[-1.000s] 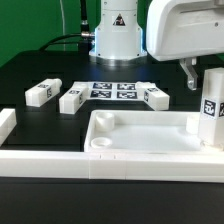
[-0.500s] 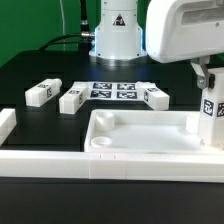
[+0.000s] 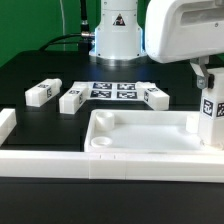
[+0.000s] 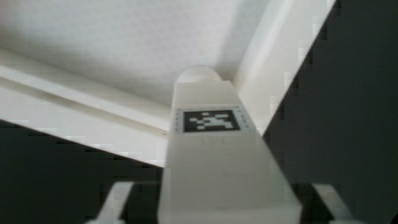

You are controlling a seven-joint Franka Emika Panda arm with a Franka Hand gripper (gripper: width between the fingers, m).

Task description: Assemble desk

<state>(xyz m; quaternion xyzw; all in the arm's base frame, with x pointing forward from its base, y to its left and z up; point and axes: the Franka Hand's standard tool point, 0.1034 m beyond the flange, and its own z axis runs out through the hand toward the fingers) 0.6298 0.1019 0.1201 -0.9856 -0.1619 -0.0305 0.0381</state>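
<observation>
"Wrist view: what does the two-finger gripper [image 4: 217,208] hold?"
"Its fingers are clamped on a short square white plastic leg [image 4: 214,150], which is upright with its tag showing."
"And in the exterior view?"
"That leg stands at 3 o'clock, at a corner of the large white plastic rectangular tray-like tabletop [image 3: 140,160], which lies at 6 o'clock."

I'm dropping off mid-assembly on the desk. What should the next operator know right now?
Claw: closed on the upright leg, at the corner of the tabletop on the exterior view's right.
Elsewhere: three loose legs lie on the table beyond the tabletop, flanking the marker board.
Done: none visibly fixed; whether this leg is seated cannot be told.
Left: secure it, then fit the other three.
</observation>
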